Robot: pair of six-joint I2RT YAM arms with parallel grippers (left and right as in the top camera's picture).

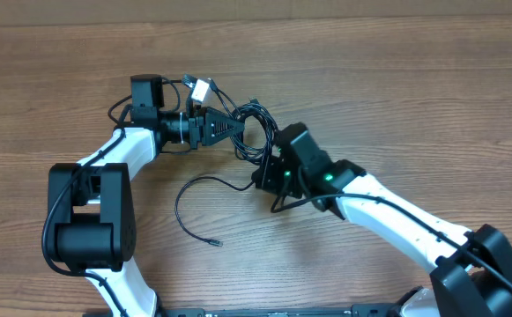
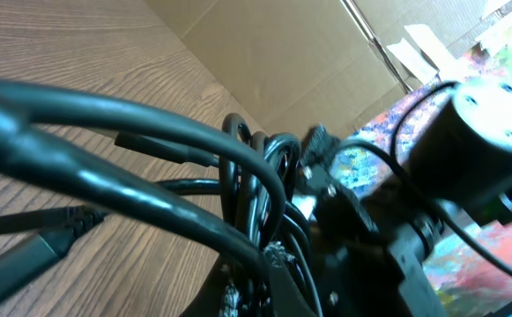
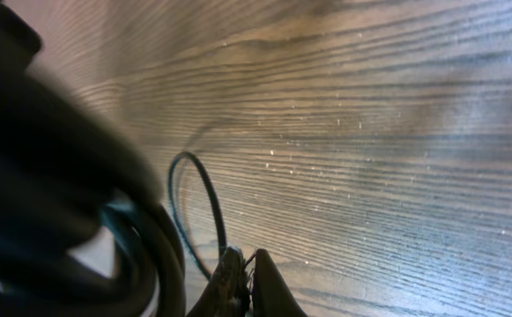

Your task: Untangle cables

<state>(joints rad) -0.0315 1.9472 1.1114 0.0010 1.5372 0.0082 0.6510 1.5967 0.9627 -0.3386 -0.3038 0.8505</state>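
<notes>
The cables [image 1: 254,132] form a black tangled bundle at the table's middle. My left gripper [image 1: 241,128] points right and is shut on that bundle; in the left wrist view the cables [image 2: 238,176] fill the frame and run down into the gripper [image 2: 278,282]. One thin cable [image 1: 181,201] loops out to the left and ends in a small plug tip [image 1: 215,240]. My right gripper [image 1: 263,179] sits just below the bundle, at this cable's other end. In the right wrist view the thin cable [image 3: 204,189] curves down into the right gripper [image 3: 247,269], which is shut on it.
A white tag [image 1: 201,88] lies by the left wrist. The right arm's wrist [image 2: 467,132] is close behind the bundle. Blurred thick cords [image 3: 141,255] hang left of the right gripper. A cardboard wall [image 2: 282,44] borders the wooden table [image 1: 396,79].
</notes>
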